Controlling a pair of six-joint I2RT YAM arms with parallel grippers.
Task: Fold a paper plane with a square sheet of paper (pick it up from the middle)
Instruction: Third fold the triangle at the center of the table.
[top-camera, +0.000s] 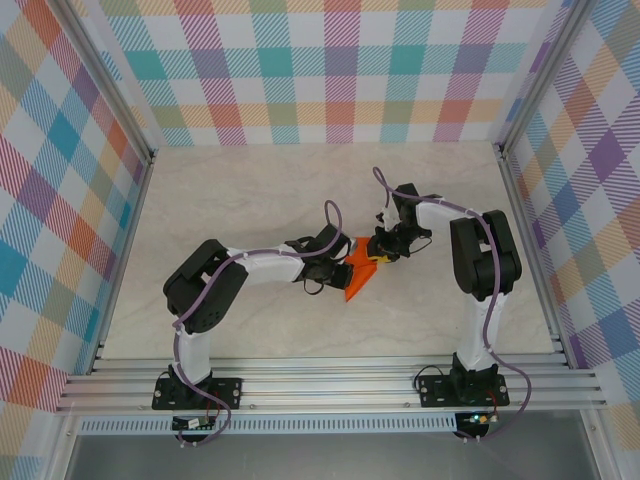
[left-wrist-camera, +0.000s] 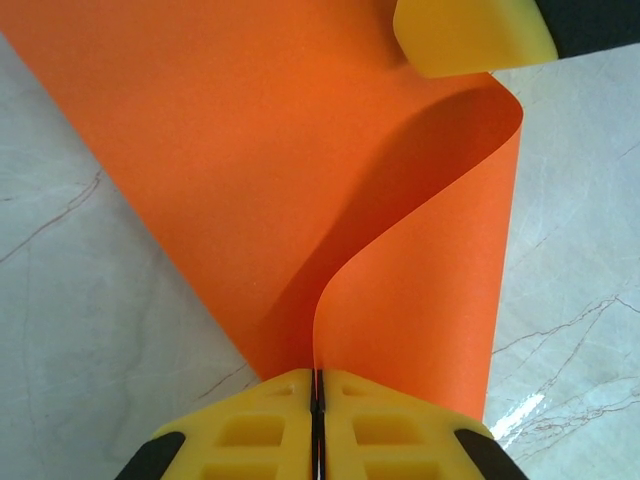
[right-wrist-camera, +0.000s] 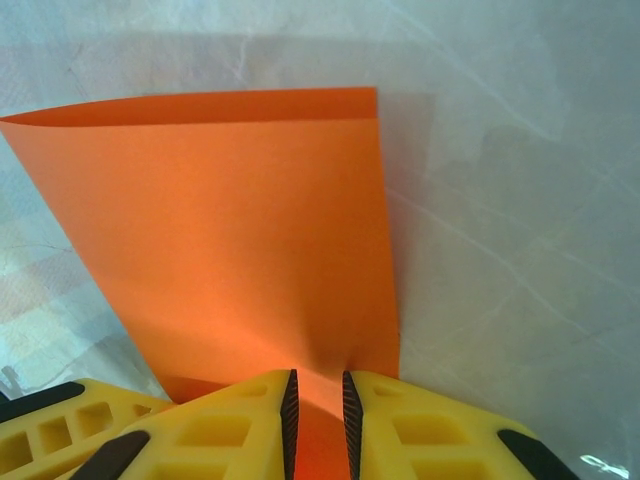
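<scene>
**Step in hand (judged): first half-fold.** The square sheet of paper (top-camera: 357, 276) is at the middle of the table (top-camera: 250, 190), between the two arms. It is bent over on itself in a soft curl, with no sharp crease yet. It appears to be raised slightly off the surface, though the overhead view is too small to confirm this.

**Grip.** The left pincer (left-wrist-camera: 317, 400) is clenched on one edge of the sheet, jaws fully together. The right pincer (right-wrist-camera: 317, 395) is over the opposite side, jaws part open and not yet gripping it.

**Procedure.**
1. Match the free corners before flattening.
2. Lay the curl down.
3. Press the fold from the middle outward.

Once both pincers grip the sheet, do not draw them apart, because thin paper is likely to tear at the grip.

**Pose.** Both arms reach inward with elbows bent. The wrists point toward each other, and the pincers are near each other over the sheet.
</scene>
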